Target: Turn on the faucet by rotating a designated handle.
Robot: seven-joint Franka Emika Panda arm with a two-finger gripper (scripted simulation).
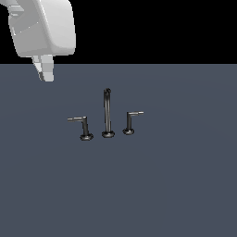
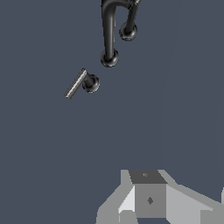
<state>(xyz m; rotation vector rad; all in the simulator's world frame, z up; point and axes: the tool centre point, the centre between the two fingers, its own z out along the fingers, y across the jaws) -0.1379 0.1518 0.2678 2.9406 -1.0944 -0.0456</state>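
Note:
The faucet stands in the middle of the dark grey surface: a tall thin spout (image 1: 107,113) between two short posts. The handle (image 1: 84,127) is on the exterior view's left of the spout, its pale lever pointing to that view's left. The twin handle (image 1: 129,121) has its lever pointing right. My gripper (image 1: 45,74) hangs high at the upper left, far from the handle, fingers together and empty. In the wrist view the handle (image 2: 84,83), the spout (image 2: 109,39) and the twin (image 2: 128,27) lie well ahead of my gripper (image 2: 148,201).
The flat dark grey surface (image 1: 176,185) spreads around the faucet; nothing else stands on it. The white body of my arm (image 1: 44,28) fills the upper left corner of the exterior view.

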